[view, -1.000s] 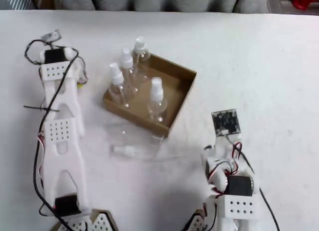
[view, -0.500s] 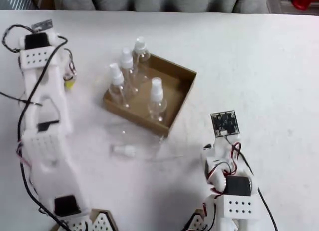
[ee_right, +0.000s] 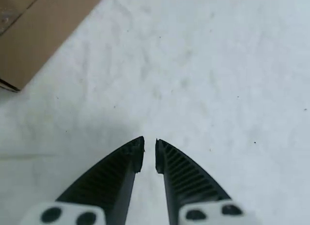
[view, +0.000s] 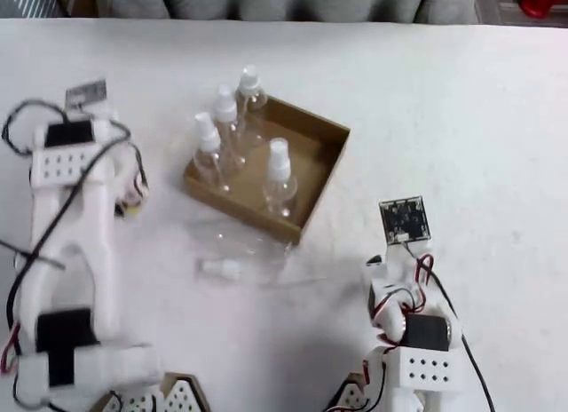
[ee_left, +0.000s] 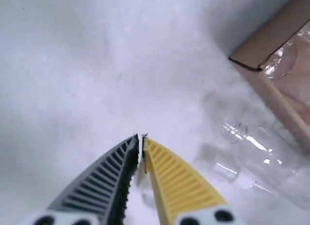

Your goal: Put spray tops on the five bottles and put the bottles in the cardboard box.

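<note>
The cardboard box (view: 324,150) sits mid-table with several clear bottles in it, each with a white spray top, such as one bottle (view: 280,174). In front of the box a clear bottle (view: 241,240) without a top lies on its side (ee_left: 259,157). A loose spray top (view: 224,269) lies just in front of it. My left gripper (ee_left: 141,137) is shut and empty over bare table left of that bottle; in the high view the left gripper (view: 132,199) is left of the box. My right gripper (ee_right: 149,148) hangs empty, its fingers almost together, near the box corner (ee_right: 34,36).
The right arm (view: 417,336) rests at the front right, with a small dark circuit board (view: 402,218) just beyond it. A white cloth (view: 461,119) covers the table, with open room to the right of the box and behind it.
The left arm has pulled back towards the table's front, bringing its gripper from beside the box's far left down to the left of the lying bottle. The right arm has stayed put.
</note>
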Robot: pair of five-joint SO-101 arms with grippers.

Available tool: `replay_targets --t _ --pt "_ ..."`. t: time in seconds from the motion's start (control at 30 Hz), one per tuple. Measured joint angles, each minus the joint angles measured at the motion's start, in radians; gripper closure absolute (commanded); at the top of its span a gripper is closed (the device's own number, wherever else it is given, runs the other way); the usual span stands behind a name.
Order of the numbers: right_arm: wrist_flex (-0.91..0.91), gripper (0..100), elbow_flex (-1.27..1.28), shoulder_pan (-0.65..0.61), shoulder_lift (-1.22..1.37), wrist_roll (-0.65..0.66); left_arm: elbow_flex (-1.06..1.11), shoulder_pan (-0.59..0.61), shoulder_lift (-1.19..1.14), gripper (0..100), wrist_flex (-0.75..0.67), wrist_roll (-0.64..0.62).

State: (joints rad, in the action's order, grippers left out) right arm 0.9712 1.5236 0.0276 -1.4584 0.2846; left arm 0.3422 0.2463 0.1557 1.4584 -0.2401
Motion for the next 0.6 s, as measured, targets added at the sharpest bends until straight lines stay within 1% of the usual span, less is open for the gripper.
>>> replay_targets --t 0.13,0.23,0.47,0.6 --pt "0.0 98.1 0.0 -0.002 0.0 0.006 0.261 0.0 0.169 98 -0.147 0.002" --pt "0.0 98.1 0.0 -0.002 0.0 0.006 0.422 0.0 0.281 98 -0.224 0.002" --pt "-0.006 98.1 0.017 -0.002 0.0 0.011 0.717 0.0 0.525 98 -0.368 0.002" --pt "-0.009 98.1 0.025 -0.003 0.0 0.04 0.865 0.0 0.651 98 -0.439 0.002"
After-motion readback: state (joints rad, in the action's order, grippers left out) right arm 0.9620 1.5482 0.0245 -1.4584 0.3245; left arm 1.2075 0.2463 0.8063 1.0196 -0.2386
